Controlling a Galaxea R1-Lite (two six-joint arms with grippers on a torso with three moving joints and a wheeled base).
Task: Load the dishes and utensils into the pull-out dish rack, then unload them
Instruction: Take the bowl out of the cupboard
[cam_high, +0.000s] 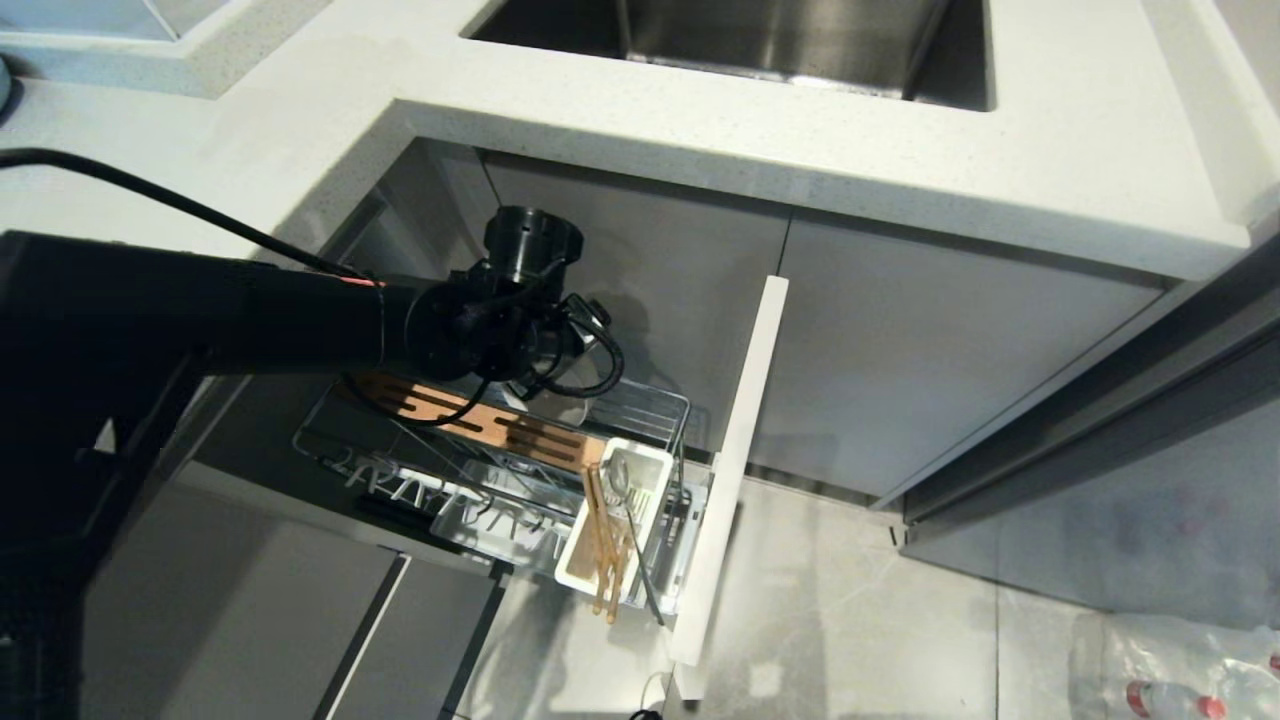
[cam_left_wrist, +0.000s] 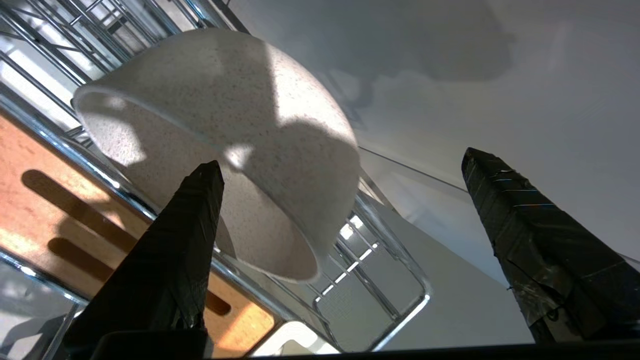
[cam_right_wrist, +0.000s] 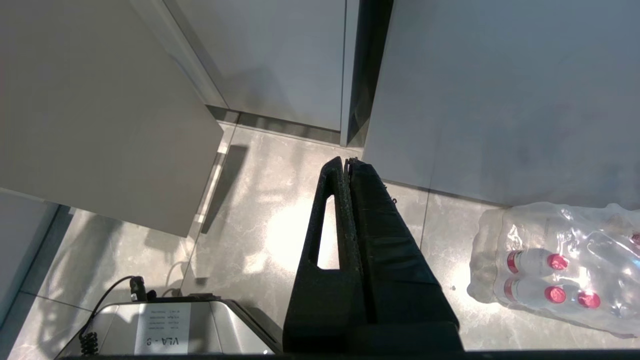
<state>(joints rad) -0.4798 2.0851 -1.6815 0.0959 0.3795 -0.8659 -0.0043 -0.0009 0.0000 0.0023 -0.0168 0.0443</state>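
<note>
Left wrist view: one bowl (cam_left_wrist: 220, 150) between left claw's (cam_left_wrist: 340, 165) two spread fingers (cam_left_wrist: 165, 260).

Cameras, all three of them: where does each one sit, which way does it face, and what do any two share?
Head view: high on the robot, facing down at the pull-out dish rack beneath the counter; the left arm reaches in over it.
Left wrist view: behind the left gripper, facing the cream-white bowl tilted in the rack; both fingers show, spread wide.
Right wrist view: behind the right gripper, facing the floor and bottled water; fingers pressed together.
Shared: head and left wrist both show the rack's wooden strip.
</note>
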